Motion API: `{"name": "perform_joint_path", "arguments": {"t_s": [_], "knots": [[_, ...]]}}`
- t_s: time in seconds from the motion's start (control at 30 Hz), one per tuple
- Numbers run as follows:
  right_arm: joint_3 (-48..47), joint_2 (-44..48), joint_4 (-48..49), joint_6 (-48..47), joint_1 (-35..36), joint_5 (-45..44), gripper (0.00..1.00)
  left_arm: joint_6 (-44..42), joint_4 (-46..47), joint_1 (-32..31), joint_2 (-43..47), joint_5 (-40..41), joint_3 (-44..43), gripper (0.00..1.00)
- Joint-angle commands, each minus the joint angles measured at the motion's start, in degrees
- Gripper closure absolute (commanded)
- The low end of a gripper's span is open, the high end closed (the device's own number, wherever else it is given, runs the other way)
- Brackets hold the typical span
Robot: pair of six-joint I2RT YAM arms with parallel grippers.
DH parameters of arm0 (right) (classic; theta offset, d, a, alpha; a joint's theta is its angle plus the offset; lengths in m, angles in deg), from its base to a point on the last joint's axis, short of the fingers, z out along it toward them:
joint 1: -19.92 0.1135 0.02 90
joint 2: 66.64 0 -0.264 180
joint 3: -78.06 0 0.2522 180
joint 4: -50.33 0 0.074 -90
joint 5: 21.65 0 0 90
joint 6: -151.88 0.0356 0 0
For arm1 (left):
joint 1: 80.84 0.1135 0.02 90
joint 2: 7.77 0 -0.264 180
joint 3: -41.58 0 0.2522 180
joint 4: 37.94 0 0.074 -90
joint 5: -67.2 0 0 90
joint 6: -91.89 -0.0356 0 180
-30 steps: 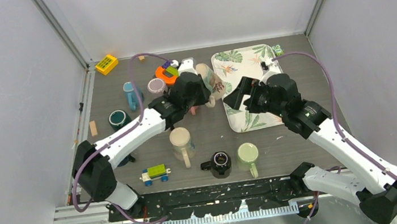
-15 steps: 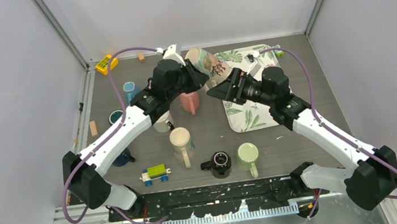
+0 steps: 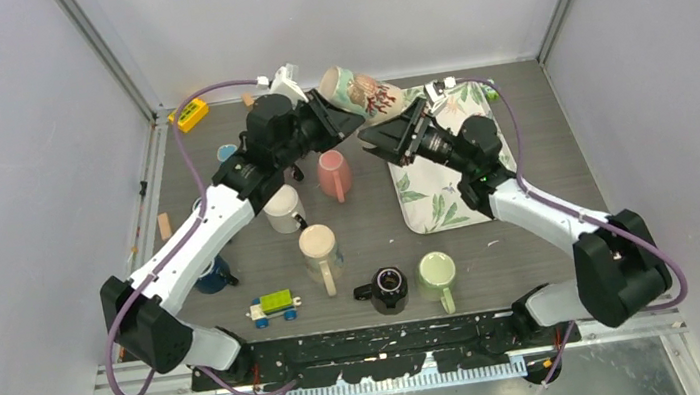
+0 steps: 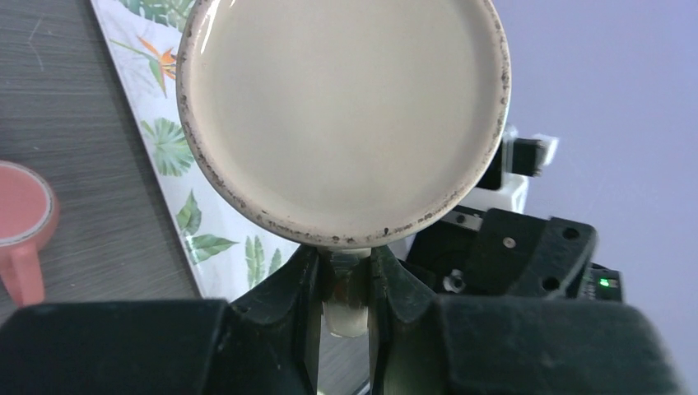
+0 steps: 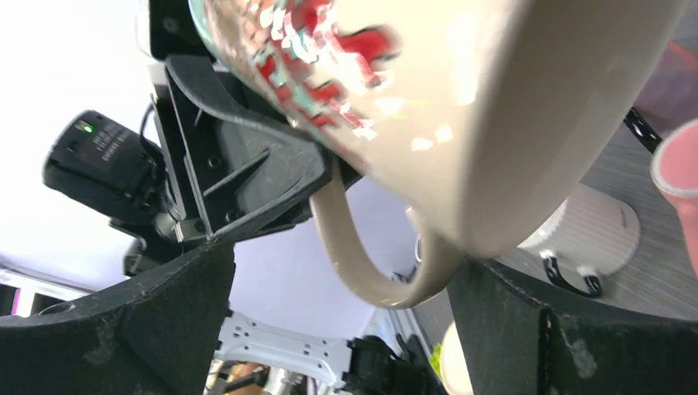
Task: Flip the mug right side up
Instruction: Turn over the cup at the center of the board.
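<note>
Left end effector (image 4: 344,284) clamps the handle of the floral beige ceramic mug (image 3: 363,93), its axis sideways above the counter (image 3: 380,226). Right end effector (image 3: 385,134) is spread wide at its far end.

Top cam: high, behind the arm bases, looks down on the whole table (image 3: 370,225). Left wrist cam: tight on floral mug (image 4: 342,115) base, facing over leaf-print tray (image 4: 216,247) toward right arm (image 4: 535,255). Right wrist cam: tight under same mug, facing left arm (image 5: 107,156). All three share the mug.
</note>
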Motion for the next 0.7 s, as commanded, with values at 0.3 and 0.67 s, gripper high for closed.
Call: {"name": "perform_joint_path", "arguments": {"t_s": [0.3,0.67], "knots": [[-2.9,-8.3,28.4,16.5,-0.6,1.2,0.14,10.6,18.8,4.1,6.5,-9.2,1.1,1.00],[-3.2,-6.8,27.7,16.3,-0.3,2.2,0.32,14.2,30.4,6.1,5.5,-13.7,8.2,1.00]]}}
